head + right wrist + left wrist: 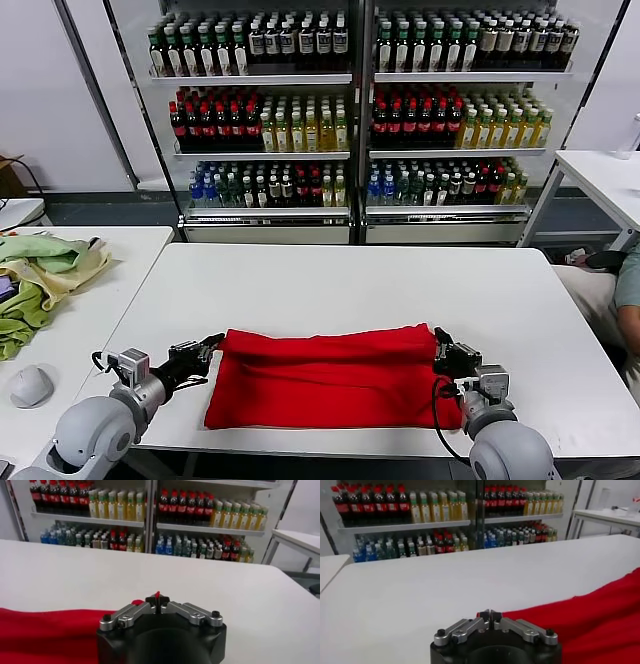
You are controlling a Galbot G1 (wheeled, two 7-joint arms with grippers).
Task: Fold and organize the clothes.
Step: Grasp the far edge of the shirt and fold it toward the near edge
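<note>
The bright red T-shirt (330,380) lies folded into a wide band near the front edge of the white table (350,280); its print does not show. My left gripper (213,343) is at the shirt's far left corner, fingers shut on the fabric edge. In the left wrist view the gripper (489,615) has its jaws together and the red cloth (590,620) spreads away from it. My right gripper (440,345) is at the far right corner. In the right wrist view the gripper (157,600) pinches a sliver of the red cloth (45,635).
Pale green and yellow cloths (40,275) and a grey rounded object (30,385) lie on a side table to the left. Drink shelves (350,100) stand behind. Another table (600,180) and a person's arm (628,290) are on the right.
</note>
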